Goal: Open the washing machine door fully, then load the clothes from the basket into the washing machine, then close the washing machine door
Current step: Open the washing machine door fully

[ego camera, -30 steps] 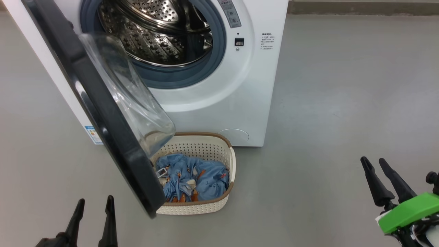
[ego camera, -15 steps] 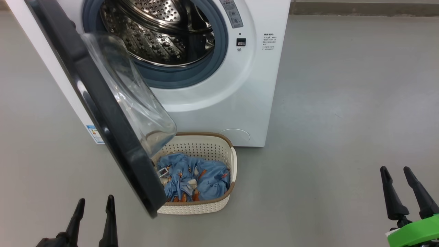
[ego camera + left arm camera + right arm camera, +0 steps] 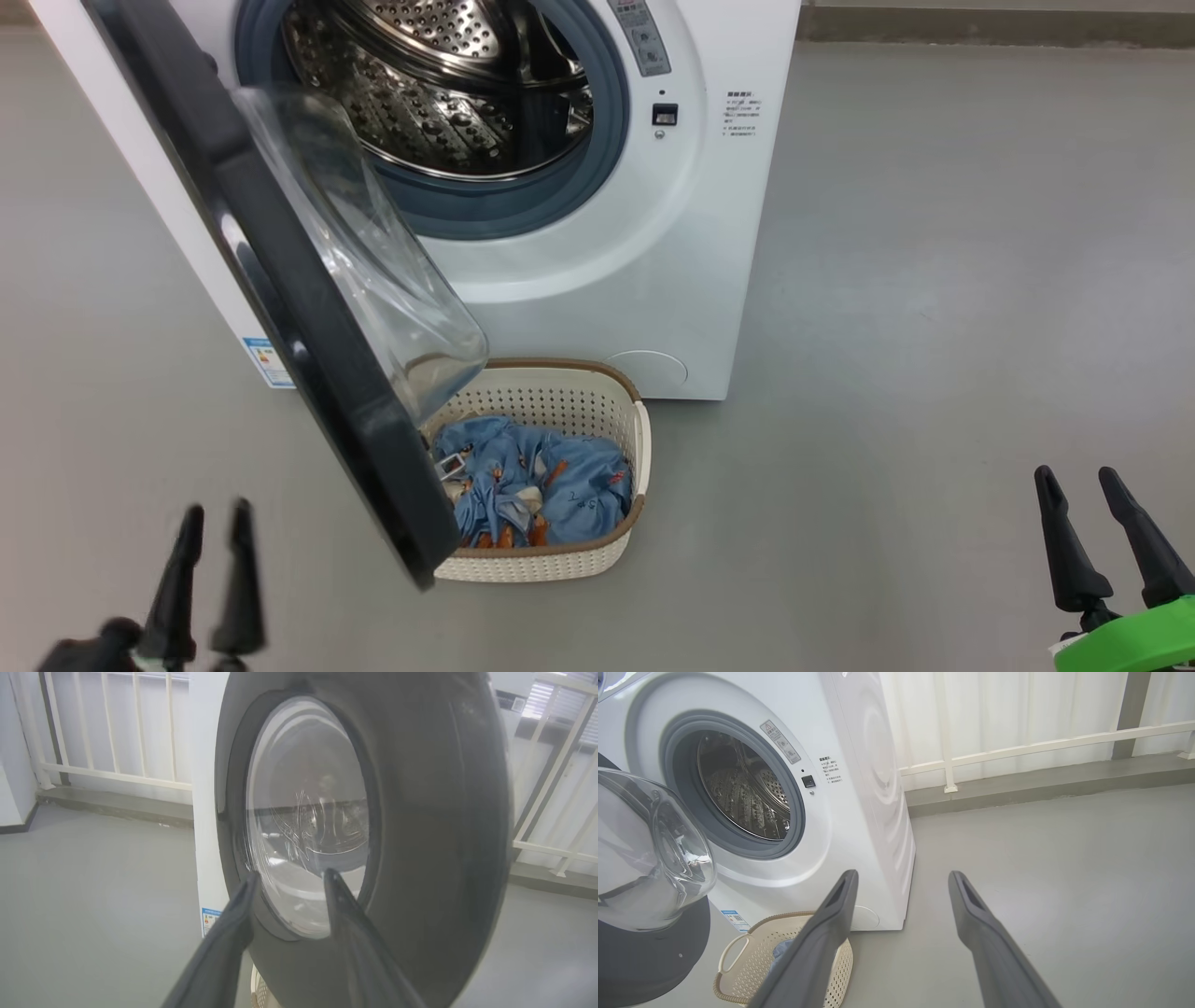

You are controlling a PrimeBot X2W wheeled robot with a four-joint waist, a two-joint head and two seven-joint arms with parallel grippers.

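Note:
The washing machine (image 3: 607, 261) stands ahead with its steel drum (image 3: 439, 84) exposed. Its black-rimmed door (image 3: 280, 280) hangs partly open, swung out toward me, the glass bowl (image 3: 364, 252) overhanging the basket. The cream basket (image 3: 597, 551) sits on the floor against the machine's front and holds the light blue printed clothes (image 3: 532, 485). My left gripper (image 3: 217, 511) is half open and closing at the lower left, left of the door's lower edge; in the left wrist view its fingers (image 3: 233, 924) point at the door's outer face (image 3: 420, 812). My right gripper (image 3: 1075, 476) is open at the lower right, far from the basket.
Grey floor (image 3: 934, 280) spreads wide to the right of the machine. A white railing (image 3: 1017, 746) and a low ledge run behind it. The door's lower edge covers the basket's left part.
My left gripper has shifted left and slightly up, blurred in motion. The right gripper moved toward the lower right corner a second ago and has since held still. The camera drifted slightly.

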